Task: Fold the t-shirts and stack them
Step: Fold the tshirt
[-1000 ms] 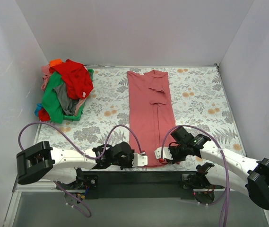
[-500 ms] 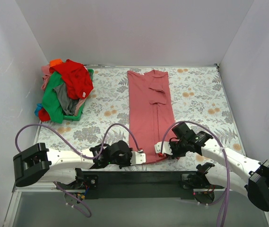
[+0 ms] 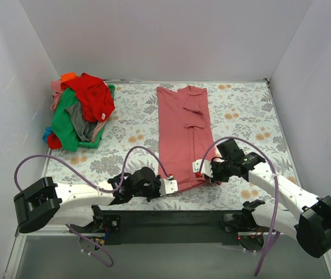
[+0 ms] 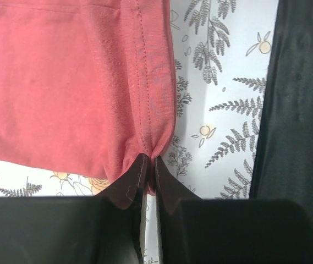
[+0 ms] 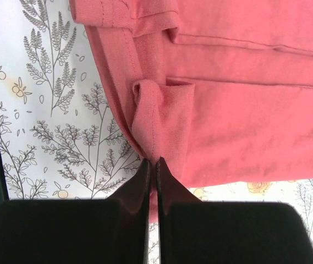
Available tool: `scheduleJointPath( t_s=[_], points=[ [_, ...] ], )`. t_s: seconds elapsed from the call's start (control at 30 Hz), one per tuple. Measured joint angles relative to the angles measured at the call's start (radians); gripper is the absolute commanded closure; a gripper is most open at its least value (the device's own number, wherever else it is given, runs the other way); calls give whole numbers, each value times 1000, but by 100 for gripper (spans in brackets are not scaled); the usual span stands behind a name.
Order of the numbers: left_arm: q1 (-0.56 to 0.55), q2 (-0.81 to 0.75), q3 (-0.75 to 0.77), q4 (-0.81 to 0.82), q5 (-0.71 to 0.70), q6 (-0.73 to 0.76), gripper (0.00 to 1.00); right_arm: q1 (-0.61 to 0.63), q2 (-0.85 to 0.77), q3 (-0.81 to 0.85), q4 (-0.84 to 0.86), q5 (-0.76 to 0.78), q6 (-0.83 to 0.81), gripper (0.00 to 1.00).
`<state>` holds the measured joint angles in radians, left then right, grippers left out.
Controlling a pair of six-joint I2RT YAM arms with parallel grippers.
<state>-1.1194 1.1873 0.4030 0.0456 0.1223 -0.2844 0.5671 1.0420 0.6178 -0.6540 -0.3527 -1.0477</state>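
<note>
A salmon-pink t-shirt [image 3: 184, 131] lies lengthwise down the middle of the floral cover, sleeves folded in. My left gripper [image 3: 174, 185] is shut on its near left hem corner [image 4: 155, 144], and my right gripper [image 3: 196, 167] is shut on the near right hem corner [image 5: 155, 144]. Both corners are lifted off the cover and carried toward the far end, so the hem bunches at the jaws. More t-shirts, red [image 3: 94, 94], green [image 3: 66, 119], grey and orange, sit heaped at the far left.
The heap rests in a green basket [image 3: 98, 138] against the left wall. White walls close the table on three sides. A black base plate [image 3: 171, 220] runs along the near edge between the arm mounts.
Both grippers have moved away from the near edge toward the far end, pulling the shirt's hem up and along with them. Their jaws stayed shut.
</note>
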Motion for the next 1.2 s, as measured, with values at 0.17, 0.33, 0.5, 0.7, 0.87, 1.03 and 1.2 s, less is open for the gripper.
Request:
scheduleJointPath(
  t_s=[0.17, 0.33, 0.5, 0.7, 0.87, 1.03, 1.2],
  points=[
    [28, -2, 0, 13, 10, 2, 100, -24, 17, 16, 4, -15, -2, 99],
    [60, -2, 6, 23, 26, 10, 100, -40, 37, 37, 8, -17, -2, 99],
    [103, 3, 21, 37, 49, 24, 100, -63, 68, 69, 21, -17, 0, 99],
    [158, 26, 48, 58, 80, 40, 100, -105, 115, 121, 34, -17, 2, 99],
    [195, 59, 77, 74, 106, 54, 100, -138, 155, 168, 44, -18, 2, 99],
    [232, 116, 119, 88, 137, 70, 100, -167, 192, 212, 54, -20, 2, 99],
    [265, 155, 150, 99, 161, 83, 100, -193, 216, 235, 59, -22, 2, 99]
  ],
)
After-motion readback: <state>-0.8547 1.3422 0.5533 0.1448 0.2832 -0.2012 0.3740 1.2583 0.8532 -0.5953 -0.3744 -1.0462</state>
